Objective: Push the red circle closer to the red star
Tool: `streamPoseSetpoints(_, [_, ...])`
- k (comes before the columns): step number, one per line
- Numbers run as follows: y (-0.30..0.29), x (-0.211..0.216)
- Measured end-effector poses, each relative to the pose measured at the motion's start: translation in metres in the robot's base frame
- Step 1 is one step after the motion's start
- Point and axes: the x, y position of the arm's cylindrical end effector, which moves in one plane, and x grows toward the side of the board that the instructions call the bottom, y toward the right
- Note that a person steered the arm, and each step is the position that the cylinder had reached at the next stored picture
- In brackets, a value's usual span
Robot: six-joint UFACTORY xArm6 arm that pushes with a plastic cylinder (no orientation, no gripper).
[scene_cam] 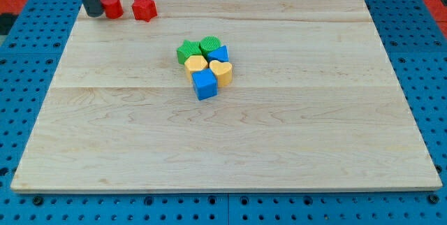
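The red circle (pixel 112 5) sits near the board's top left corner. The red star (pixel 144 8) lies just to its right, with a small gap between them. My tip (pixel 93 14) is at the red circle's left side, touching it or nearly so. The dark rod rises from there out of the view's top.
A tight cluster sits near the board's middle: a green star (pixel 187 52), a green circle (pixel 209 45), a blue block (pixel 221 53), a yellow hexagon, a yellow heart and a blue cube (pixel 204 84). The wooden board (pixel 314 134) lies on a blue pegboard.
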Motion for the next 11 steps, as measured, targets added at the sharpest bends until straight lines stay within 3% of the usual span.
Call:
streamPoseSetpoints(2, [-0.044, -0.036])
streamPoseSetpoints(4, [0.009, -0.049])
streamPoseSetpoints(11, [-0.001, -0.025])
